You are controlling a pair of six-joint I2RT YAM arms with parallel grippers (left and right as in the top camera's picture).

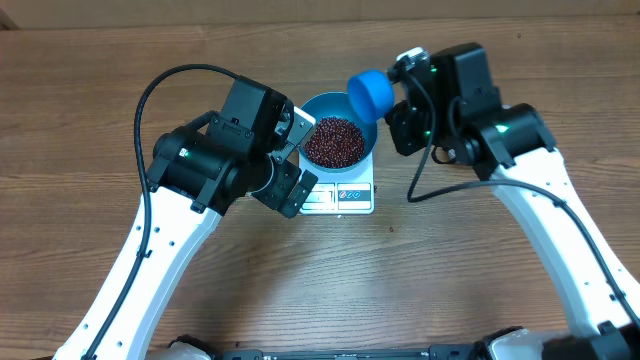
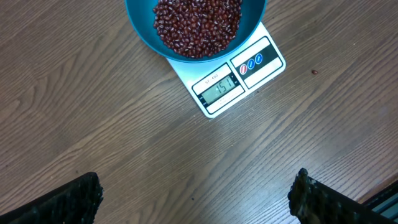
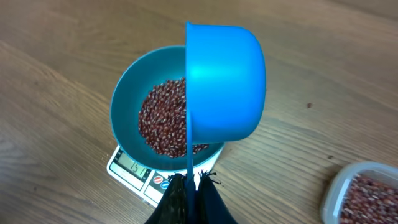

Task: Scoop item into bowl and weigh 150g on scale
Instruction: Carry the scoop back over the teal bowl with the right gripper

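Note:
The blue bowl (image 1: 338,140) stands on the white scale (image 1: 340,196), holding a heap of dark red-brown beans (image 1: 334,141). The same bowl (image 3: 130,93), beans (image 3: 163,124) and scale (image 3: 134,168) appear in the right wrist view. My right gripper (image 3: 191,186) is shut on the thin handle of a small blue scoop (image 3: 225,81), which is tipped on its side over the bowl's right rim. In the overhead view the scoop (image 1: 371,92) hangs at the bowl's upper right. My left gripper (image 2: 196,199) is open above bare table, to the left of the scale (image 2: 239,78) and bowl (image 2: 196,28).
A clear plastic tub (image 3: 367,193) with more beans sits at the right of the right wrist view. One stray bean (image 2: 314,72) lies on the wooden table right of the scale. Both arms flank the scale closely.

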